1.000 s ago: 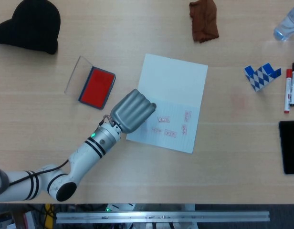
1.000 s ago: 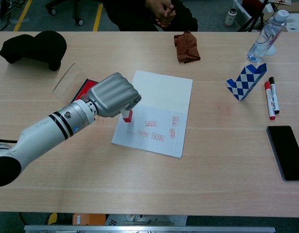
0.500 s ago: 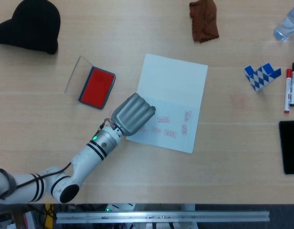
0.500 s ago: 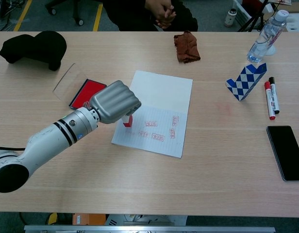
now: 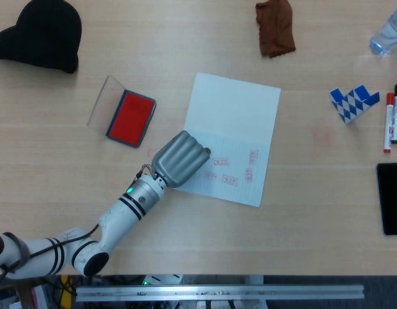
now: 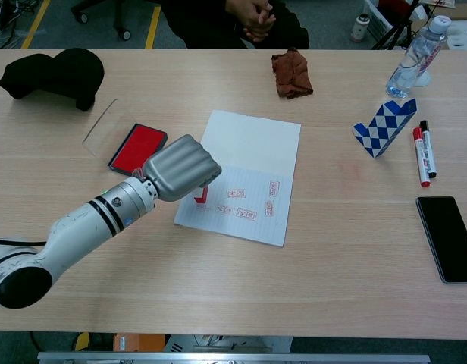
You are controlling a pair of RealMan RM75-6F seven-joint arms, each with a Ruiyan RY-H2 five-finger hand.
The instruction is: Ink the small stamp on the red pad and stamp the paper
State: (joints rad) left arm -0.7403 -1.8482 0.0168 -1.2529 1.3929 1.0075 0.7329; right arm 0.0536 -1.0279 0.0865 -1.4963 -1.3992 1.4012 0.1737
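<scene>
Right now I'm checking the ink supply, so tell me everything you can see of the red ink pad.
The red ink pad is a flat rectangle of bright red in a dark tray, lying open on the wooden table. Its clear lid is folded back on the far-left side. It sits left of the paper, turned slightly askew to the table edge. Nothing touches its inked face; the left hand is apart from it, over the paper's near-left part.
</scene>
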